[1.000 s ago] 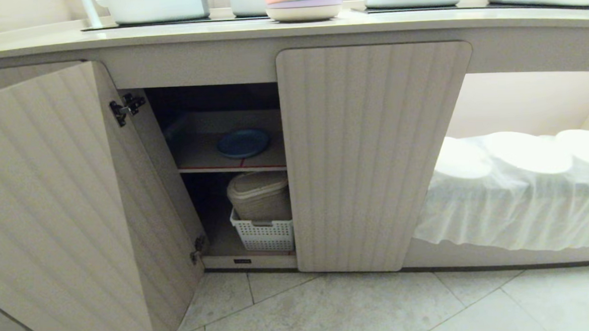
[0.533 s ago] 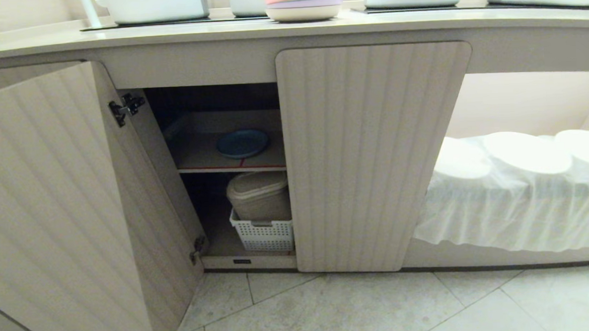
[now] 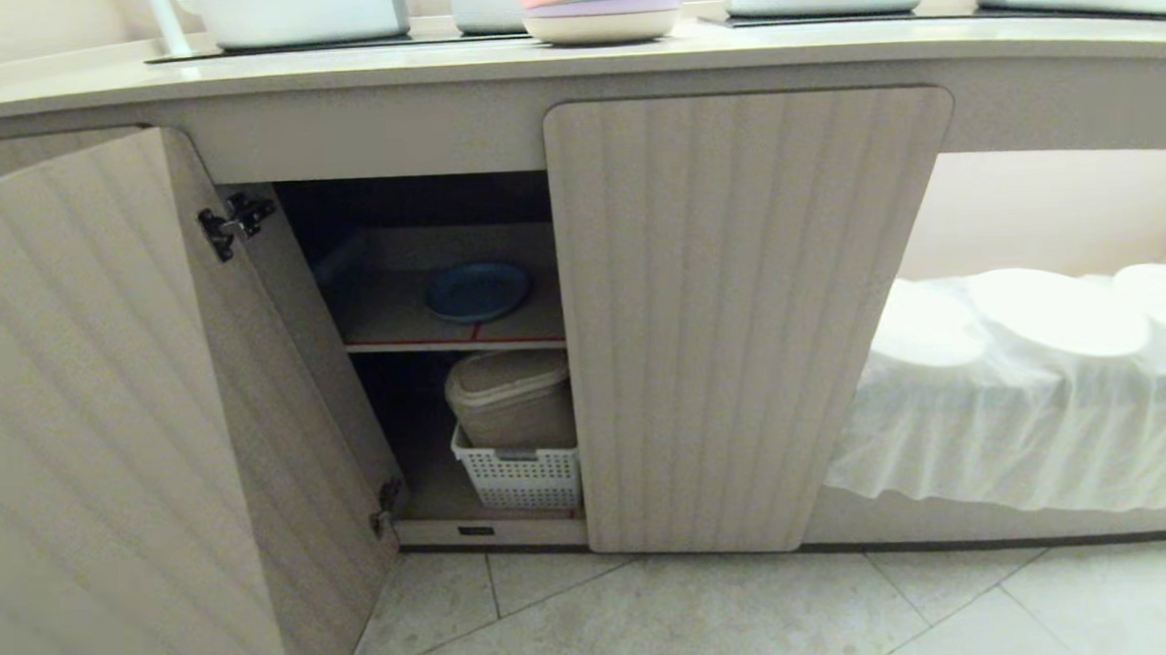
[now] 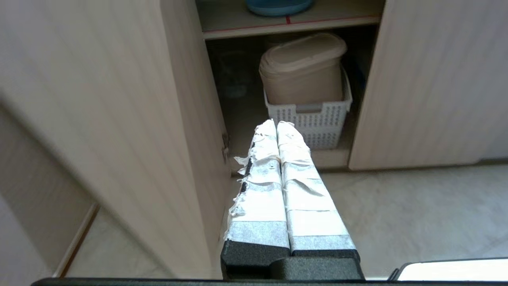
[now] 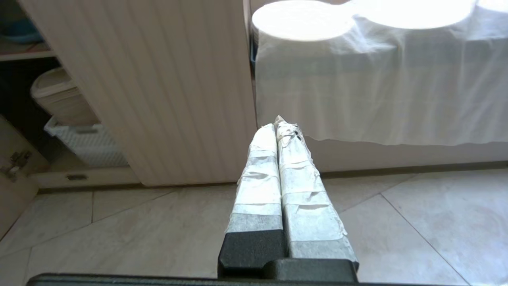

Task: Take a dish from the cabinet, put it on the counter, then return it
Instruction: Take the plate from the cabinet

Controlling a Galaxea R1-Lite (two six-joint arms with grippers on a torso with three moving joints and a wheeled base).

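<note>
- While I hold off, both tips sit pressed together and empty: left gripper (image 4: 276, 124) and right gripper (image 5: 278, 121), low before the cabinet (image 3: 755, 320).
- My head view has crept toward the cabinet; nothing inside moved.
- The dish (image 3: 477, 291) lies on the cabinet's shelf; 1 reach remains, below the counter (image 3: 336, 72).

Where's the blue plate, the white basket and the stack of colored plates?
blue plate (image 3: 476, 291), head view, its middle.
white basket (image 3: 521, 478), head view, its front wall.
stack of colored plates (image 3: 601, 12), head view, its side.
</note>
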